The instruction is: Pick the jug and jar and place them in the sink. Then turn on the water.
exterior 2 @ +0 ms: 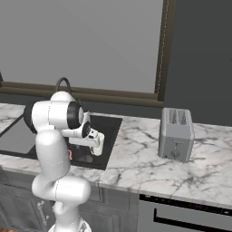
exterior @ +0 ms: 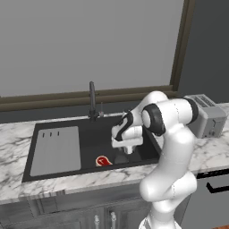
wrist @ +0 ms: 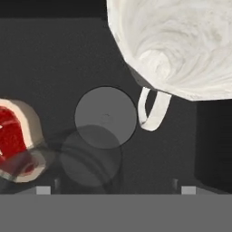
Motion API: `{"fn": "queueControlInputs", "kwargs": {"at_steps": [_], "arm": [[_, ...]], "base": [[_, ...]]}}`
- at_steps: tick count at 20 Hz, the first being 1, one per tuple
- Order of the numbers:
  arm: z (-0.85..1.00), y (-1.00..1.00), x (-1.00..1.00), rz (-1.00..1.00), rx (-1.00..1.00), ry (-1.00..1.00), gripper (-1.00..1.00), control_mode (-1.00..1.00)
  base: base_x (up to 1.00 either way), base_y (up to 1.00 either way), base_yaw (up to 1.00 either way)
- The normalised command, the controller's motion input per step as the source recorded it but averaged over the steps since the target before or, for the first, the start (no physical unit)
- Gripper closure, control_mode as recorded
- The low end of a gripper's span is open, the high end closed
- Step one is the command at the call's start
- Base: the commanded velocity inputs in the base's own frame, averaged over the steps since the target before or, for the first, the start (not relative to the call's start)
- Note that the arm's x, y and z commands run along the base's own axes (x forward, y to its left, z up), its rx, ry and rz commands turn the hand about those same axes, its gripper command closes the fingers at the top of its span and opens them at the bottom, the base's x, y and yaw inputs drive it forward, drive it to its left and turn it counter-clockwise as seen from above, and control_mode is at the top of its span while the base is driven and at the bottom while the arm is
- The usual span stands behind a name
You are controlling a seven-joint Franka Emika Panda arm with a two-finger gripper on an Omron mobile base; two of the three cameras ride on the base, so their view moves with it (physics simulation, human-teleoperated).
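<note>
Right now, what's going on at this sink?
The white arm reaches down into the black sink, its claw over the basin with the jaws wide apart and nothing between them. In the hand view the grey jar stands on the sink floor directly below, the cream jug sits close beside it, handle toward the jar, and a red steak lies nearby. No water runs from the faucet. A toaster stands on the counter.

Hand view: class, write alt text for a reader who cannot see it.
Looking down into the black sink, a grey translucent jar stands at centre. A cream-white jug with its handle toward the jar is upper right, and a red steak lies at left.
</note>
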Motion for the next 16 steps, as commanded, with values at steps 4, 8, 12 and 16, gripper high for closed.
{"fn": "queueControlInputs", "kwargs": {"at_steps": [4, 8, 12, 16], "arm": [[0.48, 0.00, -0.01, 0.00, 0.00, -0.07, -1.00, -1.00], [0.47, -0.05, -0.13, 0.00, 0.00, -0.18, -1.00, -1.00], [0.43, 0.00, -0.12, 0.00, 0.00, -0.16, -1.00, -1.00], [0.40, 0.00, -0.14, 0.00, 0.00, -0.14, -1.00, -1.00]], "base": [[0.00, 0.00, 0.00], [0.00, 0.00, 0.00], [0.00, 0.00, 0.00], [0.00, 0.00, 0.00]]}}
